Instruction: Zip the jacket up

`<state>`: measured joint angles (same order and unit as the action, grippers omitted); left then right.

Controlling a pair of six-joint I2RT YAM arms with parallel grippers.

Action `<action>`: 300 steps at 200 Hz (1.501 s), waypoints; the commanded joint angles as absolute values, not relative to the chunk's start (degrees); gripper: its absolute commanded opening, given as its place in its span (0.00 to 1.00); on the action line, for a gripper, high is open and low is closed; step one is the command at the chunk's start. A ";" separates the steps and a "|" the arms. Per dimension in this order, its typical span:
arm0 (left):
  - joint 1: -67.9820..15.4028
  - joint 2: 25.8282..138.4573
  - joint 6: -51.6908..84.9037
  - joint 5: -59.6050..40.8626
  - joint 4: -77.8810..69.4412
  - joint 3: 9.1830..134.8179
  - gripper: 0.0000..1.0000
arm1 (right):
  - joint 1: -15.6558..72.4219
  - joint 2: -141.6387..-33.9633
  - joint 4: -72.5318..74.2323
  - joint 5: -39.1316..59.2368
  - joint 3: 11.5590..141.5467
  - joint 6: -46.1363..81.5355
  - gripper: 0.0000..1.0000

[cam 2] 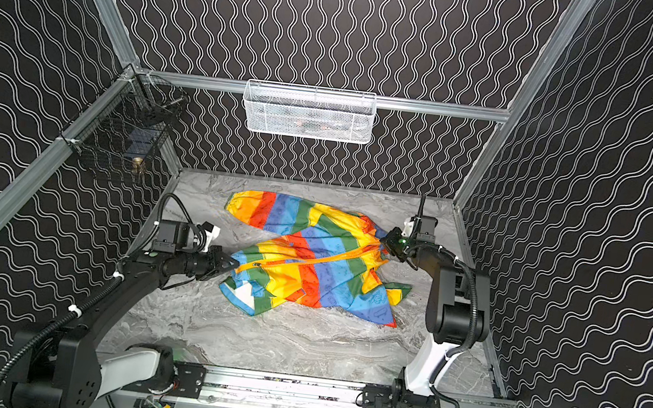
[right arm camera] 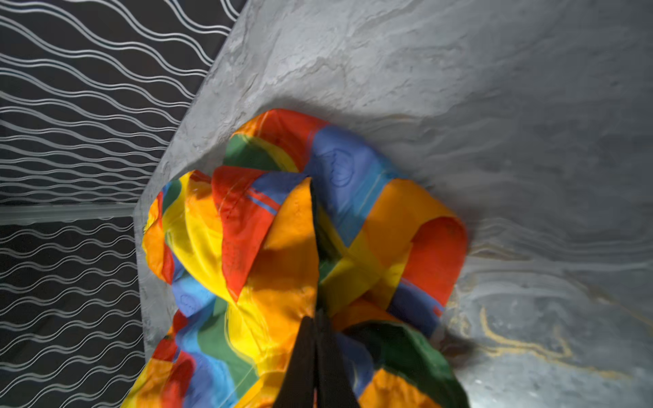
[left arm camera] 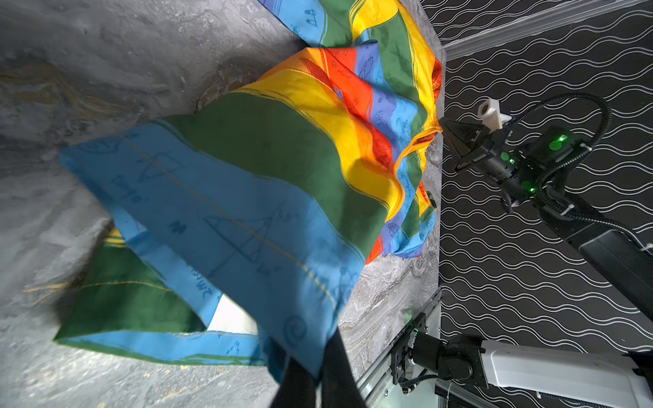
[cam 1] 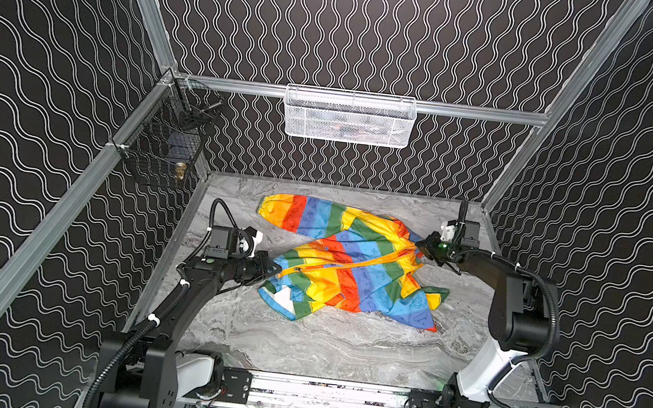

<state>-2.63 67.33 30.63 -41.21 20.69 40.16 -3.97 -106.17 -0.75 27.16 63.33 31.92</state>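
The rainbow-striped jacket (cam 1: 366,278) (cam 2: 325,274) lies crumpled on the marble table, stretched between both arms. Its orange zipper (cam 1: 351,263) (cam 2: 312,258) runs diagonally across the front. My left gripper (cam 1: 277,268) (cam 2: 235,263) is shut on the blue hem corner at the jacket's left end; in the left wrist view the fabric (left arm camera: 247,197) is pinched in the gripper (left arm camera: 319,367). My right gripper (cam 1: 420,243) (cam 2: 384,237) is shut on the bunched collar end at the right; in the right wrist view the gripper (right arm camera: 314,318) is buried in orange folds (right arm camera: 282,247). One sleeve reaches toward the back left.
A white mesh basket (cam 1: 347,117) hangs on the back wall and a black wire basket (cam 1: 164,144) on the left wall. Bare marble table (cam 1: 321,342) lies in front of the jacket. The arms' mounting rail (cam 1: 336,394) runs along the front edge.
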 commanded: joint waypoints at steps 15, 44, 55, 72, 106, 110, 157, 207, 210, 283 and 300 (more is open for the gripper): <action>-2.59 67.32 28.50 -42.58 21.27 40.84 0.00 | -6.34 -106.01 -1.69 21.80 64.29 33.09 0.23; -2.55 67.56 28.73 -42.97 20.94 41.06 0.00 | -6.61 -102.28 -4.36 18.84 64.18 33.01 0.47; -2.55 67.63 28.83 -43.15 20.83 41.14 0.00 | -6.60 -100.31 -4.89 18.42 63.77 33.30 0.51; -2.55 67.67 28.65 -43.24 20.96 41.30 0.00 | -6.08 -96.09 -3.86 19.03 62.08 34.11 0.51; -2.55 67.91 28.74 -43.41 20.82 41.53 0.00 | 3.51 -89.35 -4.94 22.00 62.02 34.37 0.53; -2.55 67.92 28.77 -43.35 20.75 41.47 0.00 | 5.61 -89.05 -5.43 22.19 62.50 34.58 0.53; -2.55 69.11 29.57 -44.15 18.76 40.75 0.00 | 27.94 -92.89 -0.08 27.16 68.12 40.88 0.43; -2.55 70.01 29.63 -44.82 17.84 40.86 0.00 | 37.71 -101.91 3.83 27.97 71.13 43.90 0.36; -2.55 70.04 29.67 -44.82 17.78 40.87 0.00 | 37.90 -102.07 4.35 28.07 70.84 44.15 0.36; -2.55 71.26 31.04 -44.93 15.03 39.94 0.07 | 39.55 -107.09 8.01 26.64 65.79 45.44 0.35; -2.70 71.56 32.23 -44.88 12.56 38.36 0.24 | 39.55 -108.35 8.58 26.62 65.62 45.52 0.35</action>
<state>-2.59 71.22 30.57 -44.05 16.45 39.75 39.51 -106.91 5.78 27.44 65.95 44.66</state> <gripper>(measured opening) 0.134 0.348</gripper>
